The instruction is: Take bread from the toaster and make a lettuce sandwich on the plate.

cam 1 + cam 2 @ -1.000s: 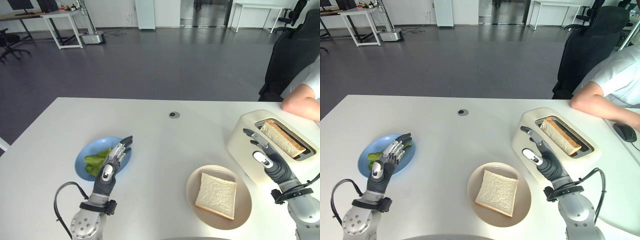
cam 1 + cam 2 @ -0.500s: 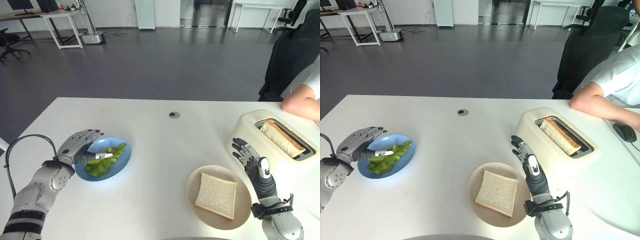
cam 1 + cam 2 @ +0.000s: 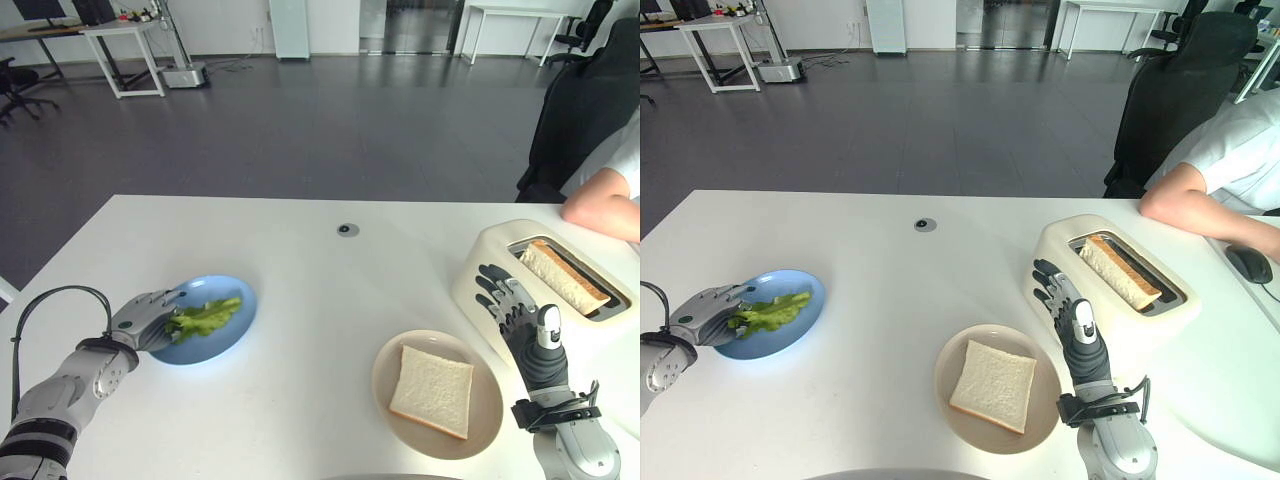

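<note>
A green lettuce leaf (image 3: 207, 317) lies across the blue plate (image 3: 228, 337) at the left of the white table. My left hand (image 3: 143, 318) is at the plate's left rim, fingers curled around the leaf's left end. One slice of bread (image 3: 431, 391) lies flat on the tan plate (image 3: 383, 377) near the front. Behind it on the right stands the cream toaster (image 3: 490, 272) with a second slice (image 3: 564, 277) upright in its slot. My right hand (image 3: 522, 318) is held upright with fingers spread, just in front of the toaster and holding nothing.
A small round grommet (image 3: 348, 230) sits in the table's middle at the back. A person's forearm (image 3: 603, 206) rests on the far right edge behind the toaster. A computer mouse (image 3: 1248, 264) lies to the toaster's right.
My left hand has dropped to the blue plate's left rim and closed on the lettuce, which is now bunched toward it. My right hand has risen slightly and shifted toward the toaster.
</note>
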{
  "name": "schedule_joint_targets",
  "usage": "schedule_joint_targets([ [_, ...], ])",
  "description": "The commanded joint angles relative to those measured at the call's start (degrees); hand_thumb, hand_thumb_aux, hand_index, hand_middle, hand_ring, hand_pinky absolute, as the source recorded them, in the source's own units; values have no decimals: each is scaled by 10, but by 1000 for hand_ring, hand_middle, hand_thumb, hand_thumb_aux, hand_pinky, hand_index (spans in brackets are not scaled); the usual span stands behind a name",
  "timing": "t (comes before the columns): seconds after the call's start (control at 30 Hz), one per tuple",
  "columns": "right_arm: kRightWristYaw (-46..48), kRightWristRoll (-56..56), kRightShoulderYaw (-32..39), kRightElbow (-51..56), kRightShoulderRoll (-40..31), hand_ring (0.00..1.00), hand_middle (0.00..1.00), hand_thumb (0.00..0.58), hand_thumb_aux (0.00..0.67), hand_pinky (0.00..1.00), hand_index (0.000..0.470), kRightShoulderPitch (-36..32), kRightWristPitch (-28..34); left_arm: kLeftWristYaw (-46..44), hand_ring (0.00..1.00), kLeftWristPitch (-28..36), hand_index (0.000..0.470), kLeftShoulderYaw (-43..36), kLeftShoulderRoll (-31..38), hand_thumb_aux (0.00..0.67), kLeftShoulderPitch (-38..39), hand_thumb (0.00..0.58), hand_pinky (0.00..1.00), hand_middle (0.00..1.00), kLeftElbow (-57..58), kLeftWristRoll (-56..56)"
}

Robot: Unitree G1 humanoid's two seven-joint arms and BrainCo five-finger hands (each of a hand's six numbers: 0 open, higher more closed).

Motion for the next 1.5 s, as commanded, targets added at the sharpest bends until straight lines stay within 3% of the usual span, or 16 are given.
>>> schedule_joint_targets([
  [0.03,2,3,-5,3,0,0,0,0,0,0,0,-5,7,2,0,-3,470,-10,9,670,-3,580,0,0,-5,-8],
  [0.23,3,1,-6,5,1,0,0,0,0,0,0,-6,6,0,0,-9,470,21,18,670,11,580,0,0,-80,-48],
  [0.43,5,-1,-7,10,1,0,0,0,0,0,0,-7,4,-91,0,25,470,81,-19,670,58,580,0,0,-338,-149],
  [0.63,5,4,-20,14,-2,0,0,0,0,0,0,-22,7,-175,0,83,470,-25,-144,670,62,580,0,0,-524,-155],
  [0.83,5,2,-20,15,0,0,0,0,0,0,0,-30,10,-210,0,109,470,-181,-290,670,14,580,0,0,-533,-83],
  [1.0,6,-2,-14,18,0,0,0,0,0,0,0,-35,12,-197,0,118,470,-277,-392,670,-24,580,0,0,-463,-25],
  [1.13,6,-3,-11,18,0,0,0,0,0,0,0,-36,12,-179,0,108,470,-318,-416,670,-34,580,0,0,-399,7],
  [1.23,5,-3,-14,10,-3,0,0,0,0,0,0,-40,14,-168,0,94,453,-338,-393,646,-29,579,0,0,-367,43],
  [1.27,5,-3,-15,5,-4,0,0,0,0,0,0,-42,15,-168,0,91,382,-337,-384,544,-28,559,0,0,-361,48],
  [1.3,4,-2,-18,-2,-6,0,0,0,0,0,0,-46,18,-176,0,88,256,-335,-374,365,-27,460,0,0,-361,48],
  [1.33,3,-2,-22,-5,-8,0,0,0,0,0,0,-49,19,-183,0,86,28,-333,-367,39,-26,66,0,0,-361,47],
  [1.37,2,-1,-28,-7,-10,0,0,0,0,0,0,-54,21,-190,0,84,0,-331,-361,0,-27,0,0,0,-363,43],
  [1.5,3,-1,-44,-5,-17,0,0,0,0,0,0,-71,25,-208,0,87,0,-324,-355,0,-35,0,0,0,-366,34],
])
